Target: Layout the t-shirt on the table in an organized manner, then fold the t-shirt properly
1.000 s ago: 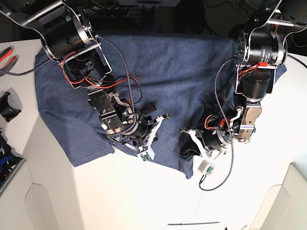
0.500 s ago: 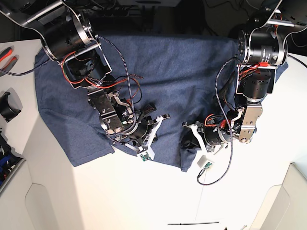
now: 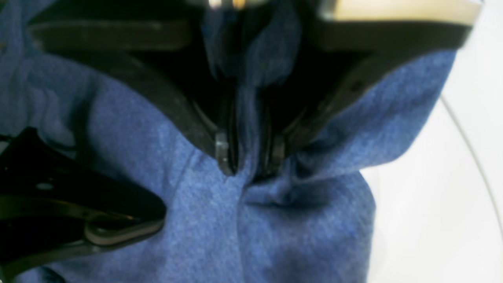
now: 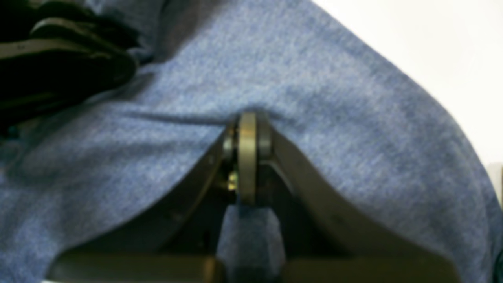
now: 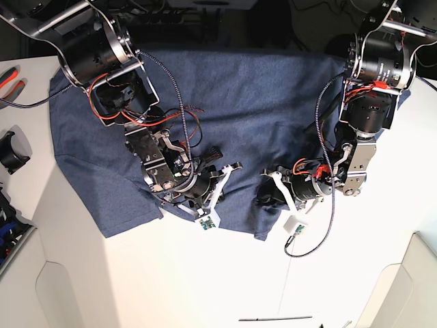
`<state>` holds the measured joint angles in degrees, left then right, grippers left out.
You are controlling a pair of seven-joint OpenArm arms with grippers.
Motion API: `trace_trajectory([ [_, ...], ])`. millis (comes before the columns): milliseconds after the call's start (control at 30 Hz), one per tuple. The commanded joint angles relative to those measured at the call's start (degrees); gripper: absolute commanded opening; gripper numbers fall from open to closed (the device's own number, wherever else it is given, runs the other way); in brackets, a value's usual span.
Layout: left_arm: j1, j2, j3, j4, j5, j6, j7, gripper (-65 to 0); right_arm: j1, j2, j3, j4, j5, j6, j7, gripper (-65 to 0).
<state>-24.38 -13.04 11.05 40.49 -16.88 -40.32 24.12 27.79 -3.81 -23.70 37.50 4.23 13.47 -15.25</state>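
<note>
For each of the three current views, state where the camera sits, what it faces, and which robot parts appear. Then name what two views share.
Base: overhead, looking down at the t-shirt on the table; both arms show.
Left wrist: behind the left gripper, facing a pinched fold of fabric; the other gripper's finger shows at lower left.
Right wrist: behind the right gripper, facing the cloth it nips; dark parts of the other arm at upper left.
Shared: both wrist views show blue fabric and white tabletop.

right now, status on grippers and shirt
Left gripper pinching a fold of the slate-blue cotton t-shirt. Right gripper shut on shirt. Nothing in the way.
</note>
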Motion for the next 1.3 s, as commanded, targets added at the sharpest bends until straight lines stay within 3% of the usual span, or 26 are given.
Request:
trace_trajectory([
  [0, -0.55, -0.83, -0.44, 0.87, 0.92, 0.32, 2.69, -49.7, -0.07, 0.28, -0.04, -0.33, -1.01, -0.20, -4.33, -65.0],
  [300, 0.79, -2.23, -10.95, 11.87, -14.71, 0.32, 3.98, -49.7, -0.07, 0.68, -0.04, -0.33, -1.03, -0.22, -4.33, -65.0],
  [500, 0.90, -2.21, -18.82, 15.93, -19.12, 0.32, 4.02, -49.7, -0.07, 0.92, -0.04, -0.33, -1.03, -0.20, -4.33, -65.0],
  [667, 1.81, -2.05, -19.58, 15.78, -15.89, 0.32, 4.63, -50.5, -0.07, 0.96, -0.04, -0.33, -1.03, -0.22, -4.28, -65.0],
  [700, 2.36, -2.01, -19.58, 15.78, -15.82, 0.32, 4.61, -53.1, -0.07, 0.94, -0.04, -0.33, -1.03, -0.22, -4.28, -65.0],
  [767, 3.45, -1.99, -19.58, 15.74, -15.82, 0.32, 4.28, -65.0, -0.07, 0.96, -0.04, -0.33, -1.03, -0.22, -4.28, -65.0],
  [933, 4.07, -1.88, -19.58, 13.38, -8.66, 0.32, -0.70, -65.0, -0.07, 0.94, -0.04, -0.33, -1.01, -0.20, -4.28, -65.0],
  [1033, 4.04, -1.88, -19.58, 10.86, -4.42, 5.11, -4.52, -65.0, -0.07, 0.96, -0.04, -0.33, -1.01, -0.20, -4.26, -65.0],
  [1267, 3.08, 0.26, -19.58, 9.03, -3.76, 4.74, -6.16, -65.0, -0.04, 0.94, -0.04, -0.33, -0.98, -0.20, -4.26, -65.0],
])
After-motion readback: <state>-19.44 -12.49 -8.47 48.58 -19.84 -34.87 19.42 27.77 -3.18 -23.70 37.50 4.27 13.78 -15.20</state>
